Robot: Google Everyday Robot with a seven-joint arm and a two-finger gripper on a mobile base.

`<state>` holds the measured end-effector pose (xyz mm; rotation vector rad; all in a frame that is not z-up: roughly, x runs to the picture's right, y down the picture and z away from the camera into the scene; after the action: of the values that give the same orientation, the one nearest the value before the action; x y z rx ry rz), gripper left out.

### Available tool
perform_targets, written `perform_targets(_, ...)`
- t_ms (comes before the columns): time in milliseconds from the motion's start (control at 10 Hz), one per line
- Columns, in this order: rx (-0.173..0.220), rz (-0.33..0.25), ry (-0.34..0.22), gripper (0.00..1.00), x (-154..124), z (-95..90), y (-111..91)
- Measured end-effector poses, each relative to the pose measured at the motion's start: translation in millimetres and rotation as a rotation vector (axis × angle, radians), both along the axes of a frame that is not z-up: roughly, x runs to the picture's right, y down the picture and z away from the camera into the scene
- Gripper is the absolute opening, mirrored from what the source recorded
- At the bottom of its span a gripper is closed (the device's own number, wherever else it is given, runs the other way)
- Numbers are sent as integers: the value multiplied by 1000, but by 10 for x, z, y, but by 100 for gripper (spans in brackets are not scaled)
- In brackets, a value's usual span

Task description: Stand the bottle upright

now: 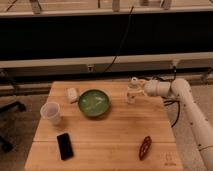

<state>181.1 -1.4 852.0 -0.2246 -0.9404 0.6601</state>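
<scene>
The bottle [131, 93] is a small slim clear-whitish plastic bottle. It appears upright above the wooden table [110, 135], near the far right edge, right of the green bowl. My gripper [135, 87] comes in from the right on a white arm [185, 100] and sits at the bottle's upper part, around or right against it.
A green bowl [94, 103] sits mid-table at the back. A white translucent cup [51, 113] stands at the left. A small pale object [73, 94] lies left of the bowl. A black phone [65, 146] lies front left, a dark reddish item [145, 148] front right.
</scene>
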Motion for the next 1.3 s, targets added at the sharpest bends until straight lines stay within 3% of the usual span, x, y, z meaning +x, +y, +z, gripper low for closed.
perform_targets(700,-22,-12,-2,74,-72,43,106)
perform_targets(800,-24,-11,0,80,-69,39,118)
perform_targets(1300,-34,-22,5,80,-48,16,192)
